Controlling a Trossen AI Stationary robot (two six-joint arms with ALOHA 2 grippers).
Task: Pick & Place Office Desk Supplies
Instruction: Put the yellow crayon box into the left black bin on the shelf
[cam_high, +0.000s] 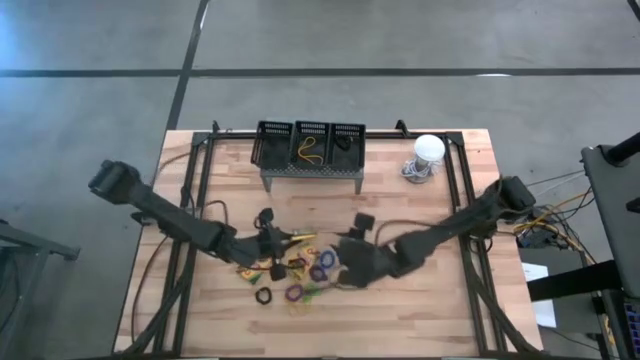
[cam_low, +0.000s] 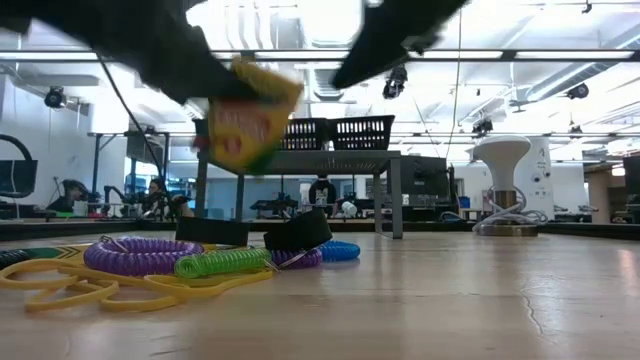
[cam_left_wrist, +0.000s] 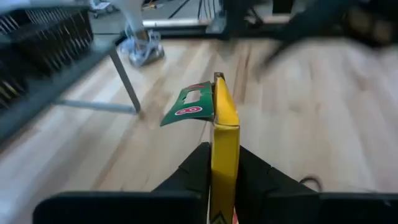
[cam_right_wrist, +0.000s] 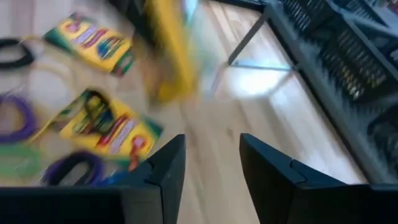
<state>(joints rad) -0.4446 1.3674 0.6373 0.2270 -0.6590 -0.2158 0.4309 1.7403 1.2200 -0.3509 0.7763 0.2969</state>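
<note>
Ahead of the left gripper (cam_high: 283, 238) we find the grey perforated stand (cam_high: 311, 174), which carries three black mesh baskets (cam_high: 311, 143) on its top; yellow loops lie in the middle basket and something dark in the one nearest the white domed object (cam_high: 429, 150), which stands apart toward the right arm's side of the table (cam_high: 420, 320). The stand's legs lie between the gripper and the far edge. The left gripper is closed on a crayon box (cam_left_wrist: 224, 146), held edge-on between its fingers (cam_left_wrist: 189, 174) and raised above the wood; the low view shows the box (cam_low: 250, 118) hanging clear of the surface. We see a yellow body with a green open flap bearing a red oval mark; its lettering cannot be read. Below and just beside this gripper lie coiled band loops (cam_low: 150, 255) in purple, green, yellow, blue and black, some touching one another, together with further crayon boxes (cam_right_wrist: 106, 127) lying flat. The right gripper (cam_high: 350, 262) hovers close by, over the loops, with its fingers (cam_right_wrist: 168, 171) spread and holding nothing.
</note>
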